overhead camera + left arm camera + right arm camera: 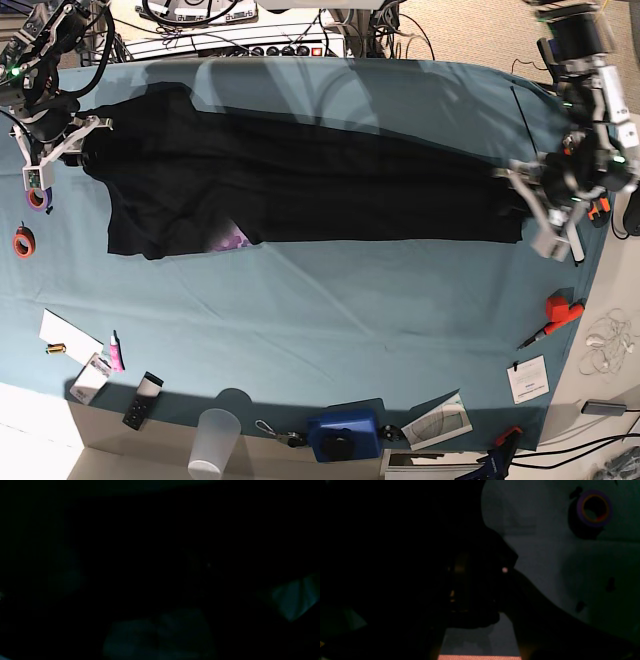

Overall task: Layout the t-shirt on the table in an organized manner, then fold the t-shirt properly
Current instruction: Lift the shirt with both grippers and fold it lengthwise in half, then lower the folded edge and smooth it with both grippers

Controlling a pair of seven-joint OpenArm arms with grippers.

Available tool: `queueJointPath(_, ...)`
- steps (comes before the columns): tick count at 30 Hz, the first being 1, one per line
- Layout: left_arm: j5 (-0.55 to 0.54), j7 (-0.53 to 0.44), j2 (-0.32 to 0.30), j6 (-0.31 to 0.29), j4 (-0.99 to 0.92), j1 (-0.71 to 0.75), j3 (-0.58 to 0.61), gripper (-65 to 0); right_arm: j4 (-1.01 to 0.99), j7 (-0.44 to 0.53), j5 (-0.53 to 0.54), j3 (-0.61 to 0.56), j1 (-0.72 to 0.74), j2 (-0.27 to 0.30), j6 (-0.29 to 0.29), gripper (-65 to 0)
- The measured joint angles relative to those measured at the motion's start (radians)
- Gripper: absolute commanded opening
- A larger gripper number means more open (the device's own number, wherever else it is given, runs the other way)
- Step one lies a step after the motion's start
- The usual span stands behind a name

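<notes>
The black t-shirt (300, 190) lies pulled out long across the far half of the teal table (330, 310), with a bit of purple print (232, 238) showing at its near left edge. My right gripper (82, 140) is part open above the shirt's left end. In the right wrist view dark cloth (395, 555) fills the left side around the fingers. My left gripper (522, 195) is part open at the shirt's right end. The left wrist view is almost black, with only dim teal patches of table (295, 600).
A purple tape roll (38, 198) (579, 507) and a red tape roll (16, 242) lie by the left edge. Paper (68, 337), a plastic cup (215, 440), a blue box (345, 432) and a red tool (560, 308) lie along the near and right edges.
</notes>
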Motion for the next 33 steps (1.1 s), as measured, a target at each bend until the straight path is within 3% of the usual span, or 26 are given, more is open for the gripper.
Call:
queueJointPath(4, 0.027, -0.019, 0.006, 0.092, -0.040, -0.003, 0.000, -36.4, 0.000, 0.000, 0.000, 0.000, 0.000, 0.000, -0.003, -48.8)
queueJointPath(10, -0.002, -0.017, 0.018, 0.128, -0.084, -0.014, -0.008, -38.5, 0.000, 0.003, 0.000, 0.000, 0.000, 0.000, -0.003, -48.9)
queueJointPath(12, -0.018, -0.030, 0.026, 0.127, -0.111, -0.020, -0.012, -43.5, 0.000, 0.004, 0.000, 0.000, 0.000, 0.000, -0.003, -48.9)
queueJointPath(15, -0.090, -0.023, 0.033, 0.081, -0.152, -0.023, -0.016, -50.0, 0.000, 0.008, 0.000, 0.000, 0.000, 0.000, -0.003, -48.9)
queueJointPath(19, -0.119, -0.007, 0.037, 0.097, -0.159, -0.023, -0.013, -64.3, 0.000, 0.019, 0.000, 0.000, 0.000, 0.000, -0.003, -48.9)
queueJointPath(23, -0.129, 0.020, 0.003, 0.097, -0.162, -0.032, -0.005, -65.0, 0.000, 0.039, 0.001, 0.000, 0.000, 0.000, -0.003, -48.9)
queueJointPath(27, -0.120, 0.057, -0.055, 0.093, -0.163, -0.054, 0.001, -65.0, 0.000, 0.134, 0.001, 0.000, 0.000, 0.000, -0.003, -48.9)
queueJointPath(33, -0.091, 0.066, -0.145, 0.094, -0.164, -0.073, 0.004, -65.0, 0.000, 0.143, 0.046, 0.000, 0.000, 0.000, -0.003, -48.9)
